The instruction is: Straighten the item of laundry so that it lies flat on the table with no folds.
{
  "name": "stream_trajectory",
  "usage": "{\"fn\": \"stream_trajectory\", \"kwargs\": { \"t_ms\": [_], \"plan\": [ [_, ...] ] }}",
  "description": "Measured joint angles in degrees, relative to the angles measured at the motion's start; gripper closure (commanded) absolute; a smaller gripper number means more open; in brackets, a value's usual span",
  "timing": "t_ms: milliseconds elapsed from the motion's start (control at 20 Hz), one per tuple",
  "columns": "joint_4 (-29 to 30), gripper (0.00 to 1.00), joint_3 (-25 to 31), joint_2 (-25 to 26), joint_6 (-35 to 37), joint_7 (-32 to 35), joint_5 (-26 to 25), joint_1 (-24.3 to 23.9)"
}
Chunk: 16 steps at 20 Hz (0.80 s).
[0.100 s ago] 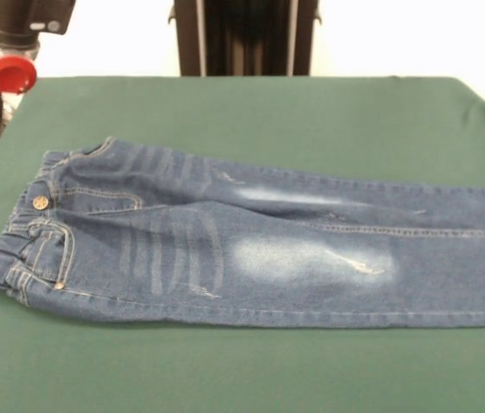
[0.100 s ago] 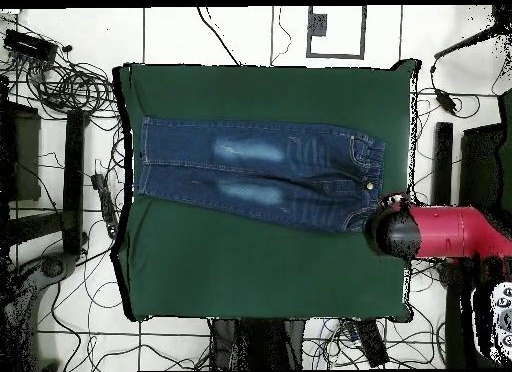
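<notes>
Jeans [image 1: 251, 245] lie stretched across the middle of the green table [image 1: 251, 112], and in the front view, from the left, the elastic waistband [image 1: 19, 249] with its metal button [image 1: 40, 202] looks slightly bunched, then the 2 legs run side by side and flat to the right edge. No fold shows, so the task looks almost done. The arm [image 2: 440, 233] hangs past the waistband corner; whether its gripper is released or clenched I cannot tell.

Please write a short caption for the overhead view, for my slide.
Blue jeans lie spread flat across the green table, waistband toward the red robot arm at the table's edge.
</notes>
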Motion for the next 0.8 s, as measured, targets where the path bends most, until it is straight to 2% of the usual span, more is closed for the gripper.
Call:
{"fn": "stream_trajectory", "kwargs": {
  "t_ms": [500, 800],
  "plan": [
    [-0.02, 0.00, 4.11, 0.26, 0.00, 0.00, 0.17, -0.06],
    [-0.01, 0.00, 4.64, 0.35, 0.00, 0.00, 0.38, 0.22]
  ]
}}
